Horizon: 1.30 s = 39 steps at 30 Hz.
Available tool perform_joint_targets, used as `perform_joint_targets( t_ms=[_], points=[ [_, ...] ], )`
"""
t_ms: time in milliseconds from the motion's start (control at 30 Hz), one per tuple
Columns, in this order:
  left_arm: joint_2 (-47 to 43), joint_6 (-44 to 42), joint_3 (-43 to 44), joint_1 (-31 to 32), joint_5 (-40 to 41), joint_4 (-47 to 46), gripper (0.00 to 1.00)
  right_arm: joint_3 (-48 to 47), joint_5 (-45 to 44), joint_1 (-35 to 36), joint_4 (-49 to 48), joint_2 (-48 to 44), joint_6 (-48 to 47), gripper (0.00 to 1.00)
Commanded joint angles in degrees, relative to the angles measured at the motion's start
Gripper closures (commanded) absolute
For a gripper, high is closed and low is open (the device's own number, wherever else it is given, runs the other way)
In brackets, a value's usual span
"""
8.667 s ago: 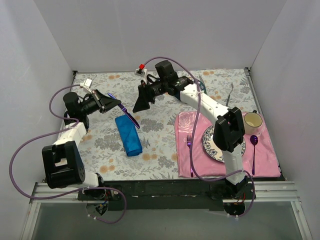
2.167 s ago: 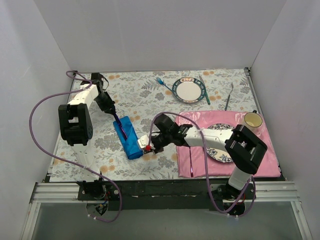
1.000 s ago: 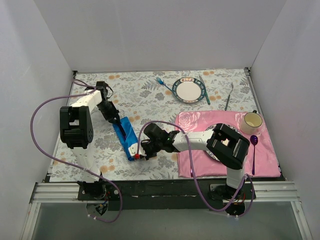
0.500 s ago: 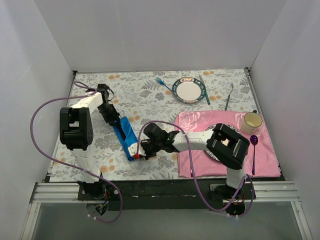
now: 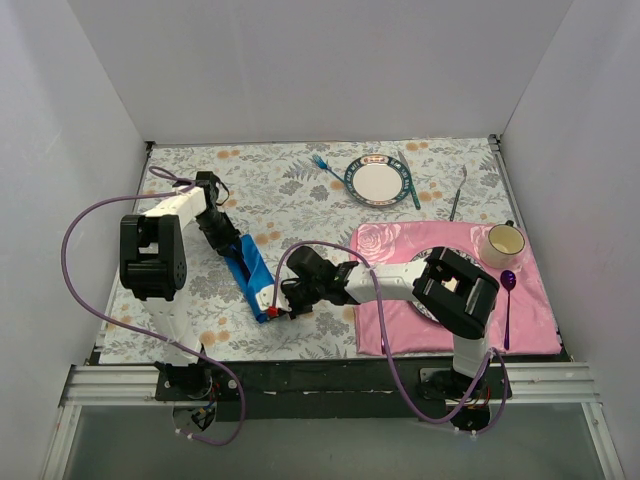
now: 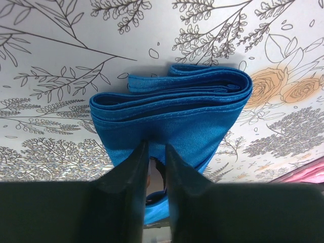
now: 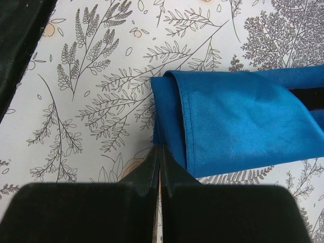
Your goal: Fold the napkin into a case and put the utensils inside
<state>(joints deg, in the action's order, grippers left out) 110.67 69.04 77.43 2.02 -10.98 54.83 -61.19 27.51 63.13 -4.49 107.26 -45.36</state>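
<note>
Toward the near side of the floral tablecloth [image 5: 310, 200], the right gripper [image 5: 273, 312] lies low, its fingers pressed together against the near corner of the case [image 5: 257, 275]. The case is a folded blue pouch lying left of the pink placemat [image 5: 400, 330]. At the pouch's far end the left gripper [image 5: 232, 250] has its fingers [image 6: 134, 167] almost closed with a slim gap; whether anything sits between them cannot be told. Farther back the light-blue fork [image 5: 324, 165] lies just left of a round plate [image 5: 378, 181], below plain white walls [image 5: 320, 70].
</note>
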Motion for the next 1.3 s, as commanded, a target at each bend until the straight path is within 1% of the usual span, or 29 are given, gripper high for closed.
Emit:
perform_joint_targets(
  t_ms=[0,100,167,233,333,433,600,767,833,867,900,933,967,1000,1033,1067,1100,1133,1167,1200,1233,1267],
  points=[
    [-5.0,0.6,0.7,0.3,0.3,1.2,0.76,-2.3,-0.1,0.2,-1.7,0.3,0.1,0.99],
    [-5.1,0.1,1.5,0.2,1.0,1.8,0.71,-2.1,0.4,0.2,-1.4,-0.1,-0.1,0.99],
    [-5.2,0.0,2.0,0.2,1.4,2.2,0.64,-2.0,0.6,0.3,-0.8,-0.5,-0.4,0.99],
    [-5.3,-0.6,2.9,0.2,1.4,2.4,0.62,-2.0,1.4,0.3,-0.2,-0.7,-0.9,0.99],
    [-5.6,-1.0,4.7,0.2,2.1,3.0,0.55,-1.9,2.8,0.3,2.2,-1.5,-2.1,0.99],
    [-5.8,-1.1,6.5,-0.1,2.9,3.5,0.53,-1.3,3.9,0.2,3.3,-2.5,-2.7,0.99],
    [-5.5,-0.9,7.3,-0.9,3.3,3.5,0.52,-1.2,3.8,0.3,3.6,-2.9,-2.7,0.99],
    [-5.4,-0.5,6.5,-1.4,1.9,2.7,0.57,-1.6,3.8,0.2,3.7,-3.3,-2.5,0.99],
    [-5.7,0.0,7.6,-1.9,0.4,1.9,0.57,-1.7,3.6,-0.2,3.2,-4.2,-0.6,0.99],
    [-6.8,0.1,8.5,-1.9,-2.3,1.3,0.54,-1.9,3.5,-0.6,2.6,-4.6,0.5,0.99],
    [-7.5,0.7,8.9,-4.1,-3.3,0.4,0.53,-2.2,3.5,-1.0,1.7,-5.1,4.0,0.99],
    [-8.4,1.3,9.3,-5.4,-4.6,-1.9,0.51,-2.8,3.5,-2.4,1.2,-6.4,5.5,0.99],
    [-9.4,1.7,9.6,-6.3,-7.6,-3.7,0.49,-3.7,3.0,-3.3,1.1,-7.0,7.8,0.98],
    [-11.2,2.3,10.5,-7.2,-8.6,-5.4,0.47,-6.2,2.6,-4.3,1.1,-7.5,10.2,0.96],
    [-12.0,2.5,11.5,-8.3,-8.7,-8.4,0.45,-8.0,2.6,-7.2,1.6,-8.2,15.3,0.94],
    [-12.6,2.3,12.2,-8.7,-9.5,-10.2,0.39,-9.9,2.4,-8.9,3.2,-8.2,18.1,0.84],
    [-13.5,2.0,14.0,-9.1,-9.7,-13.4,0.33,-15.0,2.1,-12.6,4.4,-8.0,20.6,0.78],
    [-14.0,1.8,14.6,-9.9,-9.5,-15.0,0.25,-17.4,1.9,-14.8,6.3,-6.9,25.3,0.67],
    [-14.3,1.9,15.0,-10.4,-9.7,-16.8,0.11,-20.3,1.0,-16.7,7.6,-6.0,27.0,0.49],
    [-14.8,2.0,15.3,-10.9,-10.1,-19.7,0.02,-22.8,0.3,-20.6,9.9,-5.0,28.5,0.40],
    [-15.8,2.1,15.5,-11.4,-9.9,-21.1,0.02,-28.1,-0.7,-22.3,10.9,-2.3,29.3,0.31],
    [-16.4,2.1,15.3,-11.5,-9.8,-22.2,0.02,-30.7,-3.7,-24.0,11.8,-0.8,30.6,0.18]
  ],
)
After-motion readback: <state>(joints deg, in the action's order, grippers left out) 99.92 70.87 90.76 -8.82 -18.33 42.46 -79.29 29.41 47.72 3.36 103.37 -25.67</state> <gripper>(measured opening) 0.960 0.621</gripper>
